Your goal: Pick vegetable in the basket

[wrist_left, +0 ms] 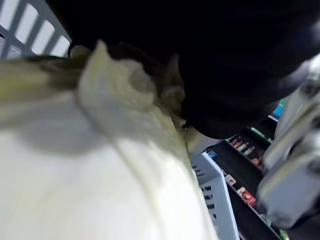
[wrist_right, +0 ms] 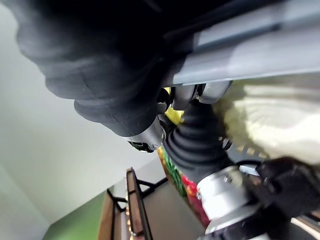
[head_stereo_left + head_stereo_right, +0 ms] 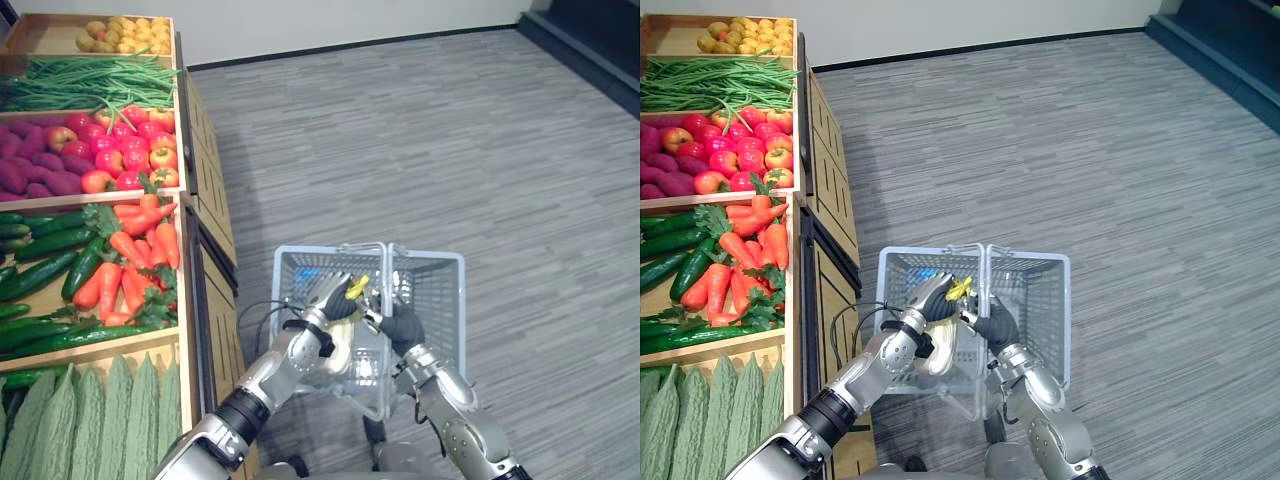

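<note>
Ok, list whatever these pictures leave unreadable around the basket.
- Floor of the basket: in the eye views, mostly hidden behind the pale vegetable, the left robot hand and the right robot hand.
- Which robot hand bears the vegetable: they overlap there; the wrist views sit too close.
- The small yellow thing between the hands: too small to identify.
- The cucumbers: cut off by the eye views' left edge.

Shelf [image 3: 190, 330] runs along the robot's left. Bins far to near: potatoes [image 3: 125, 35], green beans [image 3: 90, 82], apples [image 3: 130, 150], carrots [image 3: 130, 250] with cucumbers [image 3: 40, 260] to their left, gourds [image 3: 100, 420] nearest. Basket [image 3: 440, 290] at hand height, just right of shelf. Cabbage [image 3: 345, 350] in left robot hand [image 3: 330, 295], over basket's near half. Right robot hand [image 3: 403, 322] just right of it.
</note>
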Robot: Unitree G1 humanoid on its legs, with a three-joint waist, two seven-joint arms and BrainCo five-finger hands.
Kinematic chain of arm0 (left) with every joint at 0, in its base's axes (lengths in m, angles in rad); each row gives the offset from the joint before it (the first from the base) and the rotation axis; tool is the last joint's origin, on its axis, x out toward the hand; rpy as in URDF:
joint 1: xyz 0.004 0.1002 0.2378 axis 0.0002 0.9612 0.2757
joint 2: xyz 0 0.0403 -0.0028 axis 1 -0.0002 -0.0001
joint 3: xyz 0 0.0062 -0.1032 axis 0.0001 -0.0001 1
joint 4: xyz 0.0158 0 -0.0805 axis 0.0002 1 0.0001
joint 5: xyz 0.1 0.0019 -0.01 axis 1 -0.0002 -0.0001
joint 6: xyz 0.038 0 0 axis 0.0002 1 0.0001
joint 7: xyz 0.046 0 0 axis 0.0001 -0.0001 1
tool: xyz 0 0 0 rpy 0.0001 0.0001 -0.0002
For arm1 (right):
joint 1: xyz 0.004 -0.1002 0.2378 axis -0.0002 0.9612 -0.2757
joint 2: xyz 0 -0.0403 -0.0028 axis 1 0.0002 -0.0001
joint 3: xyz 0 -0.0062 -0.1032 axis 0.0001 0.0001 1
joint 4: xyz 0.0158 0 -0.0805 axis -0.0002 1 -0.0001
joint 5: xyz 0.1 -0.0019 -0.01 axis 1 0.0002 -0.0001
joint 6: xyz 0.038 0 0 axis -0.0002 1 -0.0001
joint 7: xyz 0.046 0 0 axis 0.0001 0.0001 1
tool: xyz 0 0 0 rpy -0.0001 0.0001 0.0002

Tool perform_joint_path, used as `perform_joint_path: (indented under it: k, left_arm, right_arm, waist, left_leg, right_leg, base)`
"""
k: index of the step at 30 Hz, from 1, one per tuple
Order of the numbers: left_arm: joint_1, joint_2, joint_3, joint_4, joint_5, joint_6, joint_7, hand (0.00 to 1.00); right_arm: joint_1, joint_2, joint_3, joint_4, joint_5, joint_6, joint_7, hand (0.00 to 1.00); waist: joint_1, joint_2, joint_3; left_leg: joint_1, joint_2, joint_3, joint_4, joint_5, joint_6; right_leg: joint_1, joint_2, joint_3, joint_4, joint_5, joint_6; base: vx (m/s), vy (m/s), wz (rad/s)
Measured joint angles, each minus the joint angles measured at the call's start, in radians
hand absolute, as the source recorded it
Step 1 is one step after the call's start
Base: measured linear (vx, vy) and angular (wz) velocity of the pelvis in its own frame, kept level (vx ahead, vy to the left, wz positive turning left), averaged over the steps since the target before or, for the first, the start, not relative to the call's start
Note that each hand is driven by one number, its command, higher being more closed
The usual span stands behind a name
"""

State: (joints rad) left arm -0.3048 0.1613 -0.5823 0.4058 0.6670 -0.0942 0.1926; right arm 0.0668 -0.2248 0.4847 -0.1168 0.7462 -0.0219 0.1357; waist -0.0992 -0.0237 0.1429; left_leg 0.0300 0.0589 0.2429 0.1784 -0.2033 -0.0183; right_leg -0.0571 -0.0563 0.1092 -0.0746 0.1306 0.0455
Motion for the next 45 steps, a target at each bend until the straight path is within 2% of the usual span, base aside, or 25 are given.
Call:
perform_joint_path:
  k: [6, 14, 15, 20, 21, 27, 32, 35, 40, 43, 45]
  left_arm:
    - [-0.005, -0.001, -0.017, 0.0, 0.015, 0.004, 0.004, 0.0]
    - [0.005, -0.022, -0.008, -0.005, 0.011, 0.021, 0.011, 0.0]
    - [0.023, -0.035, 0.002, -0.006, 0.004, 0.021, 0.012, 0.0]
    - [0.133, -0.047, 0.02, -0.102, -0.034, 0.018, 0.011, 0.0]
    - [0.182, -0.052, 0.053, -0.158, -0.066, 0.011, 0.01, 0.0]
    - [0.27, -0.057, 0.202, -0.325, -0.184, 0.006, 0.009, 0.0]
    - [0.375, -0.061, 0.299, -0.465, -0.254, -0.027, 0.003, 0.0]
    - [0.445, -0.082, 0.384, -0.491, -0.344, -0.032, 0.001, 0.0]
    - [0.538, -0.115, 0.516, -0.491, -0.506, -0.029, 0.002, 0.0]
    - [0.577, -0.135, 0.579, -0.491, -0.551, -0.024, 0.002, 0.0]
    - [0.595, -0.142, 0.605, -0.49, -0.565, -0.023, 0.003, 0.0]
  right_arm:
    - [-0.026, -0.001, 0.044, -0.054, 0.005, 0.0, 0.0, 1.0]
    - [-0.024, 0.037, 0.016, -0.054, -0.229, -0.003, -0.053, 1.0]
    - [0.003, 0.063, -0.014, -0.054, -0.286, -0.003, -0.072, 1.0]
    - [0.055, 0.103, -0.143, -0.049, -0.379, -0.003, -0.117, 1.0]
    - [0.062, 0.11, -0.211, -0.033, -0.405, -0.003, -0.139, 1.0]
    - [0.073, 0.114, -0.355, -0.022, -0.499, -0.003, -0.196, 1.0]
    - [0.107, 0.119, -0.471, -0.022, -0.571, -0.002, -0.211, 1.0]
    - [0.129, 0.12, -0.535, -0.01, -0.592, -0.002, -0.221, 1.0]
    - [0.157, 0.129, -0.638, 0.106, -0.601, 0.005, -0.22, 1.0]
    - [0.212, 0.15, -0.669, 0.144, -0.601, 0.013, -0.216, 1.0]
    - [0.237, 0.166, -0.685, 0.146, -0.603, 0.03, -0.216, 1.0]
  waist:
    - [-0.001, -0.001, -0.001]
    - [-0.001, -0.006, -0.004]
    - [0.0, -0.006, -0.004]
    - [0.001, -0.007, -0.005]
    - [0.004, -0.009, -0.007]
    - [0.006, -0.006, -0.013]
    - [0.01, 0.013, -0.038]
    - [0.026, 0.028, -0.048]
    - [0.035, 0.029, -0.05]
    - [0.055, 0.028, -0.051]
    - [0.058, 0.027, -0.051]
  left_leg:
    - [-0.001, -0.001, -0.006, 0.002, 0.0, 0.0]
    - [-0.002, -0.003, -0.023, 0.0, 0.005, 0.005]
    - [0.001, -0.004, -0.028, -0.001, 0.005, 0.005]
    - [0.003, -0.008, -0.048, -0.002, 0.007, 0.007]
    - [0.004, -0.009, -0.051, -0.005, 0.009, 0.008]
    - [0.013, -0.015, -0.07, -0.038, 0.032, 0.005]
    - [0.017, -0.015, -0.097, -0.041, 0.033, 0.004]
    - [0.015, -0.017, -0.101, -0.046, 0.033, 0.005]
    - [0.015, -0.023, -0.127, -0.065, 0.035, 0.002]
    - [0.014, -0.023, -0.138, -0.066, 0.037, 0.003]
    - [0.012, -0.024, -0.146, -0.064, 0.039, 0.004]
  right_leg:
    - [0.001, -0.002, -0.005, 0.0, 0.0, 0.0]
    - [0.009, -0.005, -0.023, -0.001, 0.0, 0.0]
    - [0.017, -0.006, -0.027, -0.005, 0.0, 0.001]
    - [0.033, -0.012, -0.048, -0.016, -0.004, 0.005]
    - [0.035, -0.012, -0.056, -0.015, -0.006, 0.008]
    - [0.039, -0.015, -0.081, -0.014, -0.009, 0.012]
    - [0.055, -0.017, -0.109, -0.014, -0.02, 0.02]
    - [0.056, -0.017, -0.111, -0.014, -0.022, 0.021]
    - [0.066, -0.022, -0.14, -0.014, -0.035, 0.023]
    - [0.071, -0.029, -0.155, -0.014, -0.043, 0.026]
    - [0.074, -0.031, -0.165, -0.014, -0.044, 0.027]
  base:
    - [-0.01, -0.001, 0.01]
    - [-0.03, -0.007, 0.07]
    - [-0.03, -0.001, 0.07]
    - [-0.03, -0.007, 0.12]
    - [-0.02, -0.015, 0.14]
    - [-0.02, -0.022, 0.11]
    - [-0.01, -0.02, 0.15]
    - [0.0, -0.003, 0.02]
    - [-0.02, -0.009, 0.15]
    - [0.03, 0.011, 0.16]
    - [0.04, 0.013, 0.16]
